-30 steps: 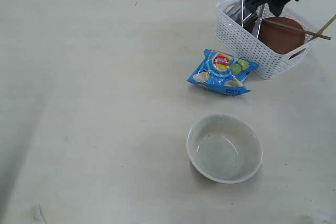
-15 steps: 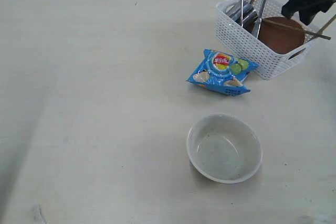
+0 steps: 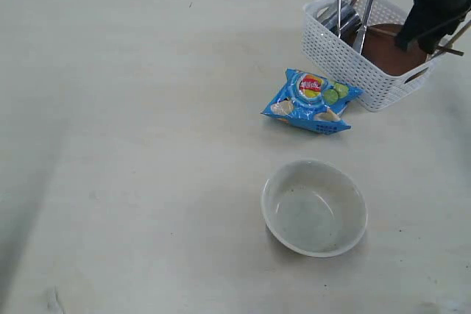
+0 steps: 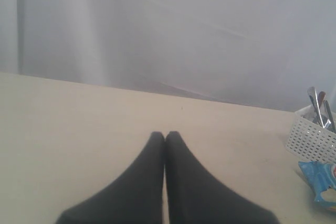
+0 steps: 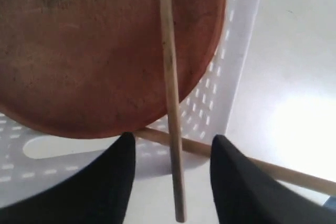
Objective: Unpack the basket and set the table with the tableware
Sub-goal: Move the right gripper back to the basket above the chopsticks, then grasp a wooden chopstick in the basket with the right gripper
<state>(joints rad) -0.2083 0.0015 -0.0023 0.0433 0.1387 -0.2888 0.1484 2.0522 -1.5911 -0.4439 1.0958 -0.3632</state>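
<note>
Back over the basket (image 3: 335, 53) after swinging aside, the right gripper (image 5: 173, 140) hangs part-open and empty astride a chopstick (image 5: 169, 77) lying across the plate (image 5: 79, 51) inside, so pinching that stick looks next; the left gripper (image 4: 165, 136) is closed, empty.

Only print in view is on the blue snack bag (image 3: 312, 101), flat on the table (image 3: 147, 108), at 7 o'clock from the basket (image 3: 331, 53). It has a round red-and-yellow logo (image 3: 311, 84) near the bag's 12 o'clock edge. The lettering is too small to read, and no numbers or labels are legible.
</note>
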